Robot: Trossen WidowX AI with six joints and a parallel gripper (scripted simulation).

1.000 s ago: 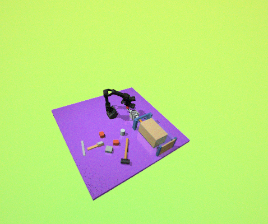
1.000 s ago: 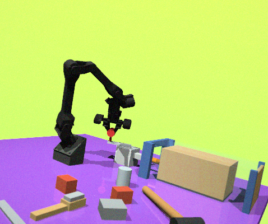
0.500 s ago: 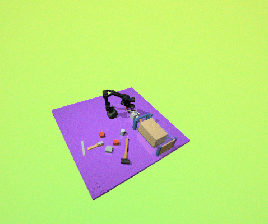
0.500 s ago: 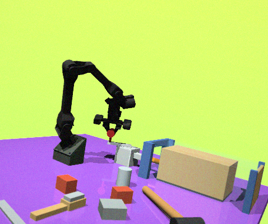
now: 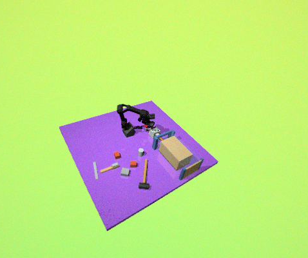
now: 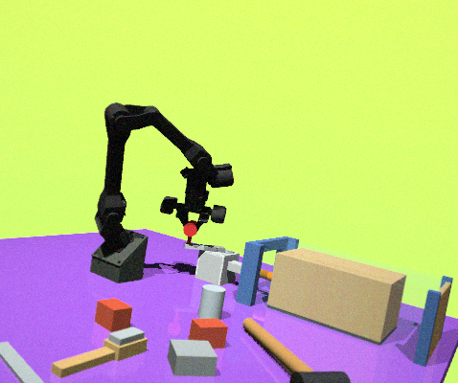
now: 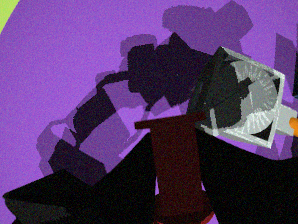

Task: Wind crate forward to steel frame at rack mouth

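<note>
The fingers (image 6: 191,225) are clenching the red knob of the winch handle (image 6: 191,230), whose grey crank arm is lying on the winch (image 6: 216,268) at the table's far side. The handle looks rigid and light; the knob seems the right hold. The crate (image 6: 333,292), probably heavy, is sitting flat just behind the blue steel frame (image 6: 257,273).

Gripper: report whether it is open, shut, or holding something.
Shut on the winch handle's red knob. The gripper hangs over the winch, its fingers either side of the knob, and the wrist view shows the knob between them.
</note>
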